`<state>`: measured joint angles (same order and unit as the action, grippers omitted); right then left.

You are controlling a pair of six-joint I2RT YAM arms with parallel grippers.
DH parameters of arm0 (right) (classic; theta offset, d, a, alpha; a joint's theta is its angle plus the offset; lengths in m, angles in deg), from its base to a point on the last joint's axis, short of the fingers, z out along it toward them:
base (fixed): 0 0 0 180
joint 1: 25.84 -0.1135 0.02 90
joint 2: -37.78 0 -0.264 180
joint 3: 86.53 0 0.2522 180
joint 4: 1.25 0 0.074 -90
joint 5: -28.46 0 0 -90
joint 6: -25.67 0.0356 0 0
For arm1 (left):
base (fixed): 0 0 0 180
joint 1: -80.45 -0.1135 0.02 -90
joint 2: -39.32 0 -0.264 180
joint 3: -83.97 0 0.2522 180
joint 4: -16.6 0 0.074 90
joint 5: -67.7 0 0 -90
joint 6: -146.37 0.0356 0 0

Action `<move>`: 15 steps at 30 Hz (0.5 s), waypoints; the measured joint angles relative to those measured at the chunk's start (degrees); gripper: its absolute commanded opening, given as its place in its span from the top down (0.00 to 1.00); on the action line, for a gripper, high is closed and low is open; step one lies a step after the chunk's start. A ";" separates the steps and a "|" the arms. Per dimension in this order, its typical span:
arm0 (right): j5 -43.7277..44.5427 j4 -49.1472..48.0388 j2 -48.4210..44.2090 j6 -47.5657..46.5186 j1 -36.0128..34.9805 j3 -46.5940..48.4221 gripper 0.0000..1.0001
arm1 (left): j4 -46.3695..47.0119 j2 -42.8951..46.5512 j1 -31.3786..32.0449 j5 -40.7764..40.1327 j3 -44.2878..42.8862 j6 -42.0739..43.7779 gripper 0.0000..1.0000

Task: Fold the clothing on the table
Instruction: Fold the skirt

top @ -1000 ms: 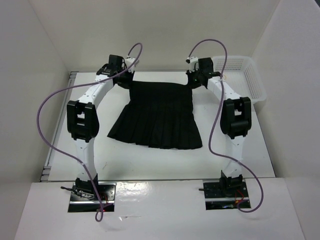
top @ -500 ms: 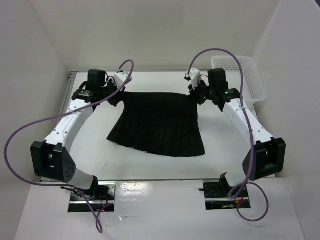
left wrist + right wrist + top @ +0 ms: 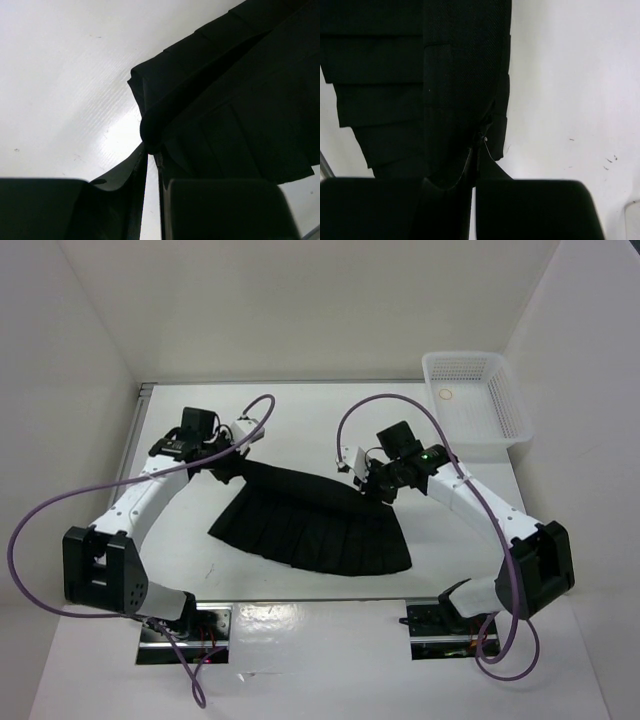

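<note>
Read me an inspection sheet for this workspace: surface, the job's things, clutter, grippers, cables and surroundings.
Surface: white table, a few faint dark specks.
Job's things: black pleated skirt, held at both waistband corners, hem toward the arm bases.
Clutter: white mesh basket at the far right corner, small round thing inside.
Grippers: left gripper and right gripper each pinch skirt fabric.
Cables: purple cables loop off both arms.
Surroundings: plain white walls; nothing else seen.
</note>
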<state>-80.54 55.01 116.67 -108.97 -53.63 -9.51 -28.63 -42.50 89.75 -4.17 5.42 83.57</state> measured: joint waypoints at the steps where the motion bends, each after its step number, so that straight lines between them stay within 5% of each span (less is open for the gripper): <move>1: 0.02 0.46 0.00 -0.37 -0.07 -0.07 1.00 | -0.22 0.76 0.00 0.15 0.31 0.13 0.82; 15: 1.60 9.44 -0.83 -4.81 -2.21 -1.03 1.00 | -6.47 21.88 -0.59 0.96 4.90 7.48 0.78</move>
<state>-78.95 64.45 115.84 -113.78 -55.84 -10.53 -35.10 -20.62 89.16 -3.21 10.31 91.05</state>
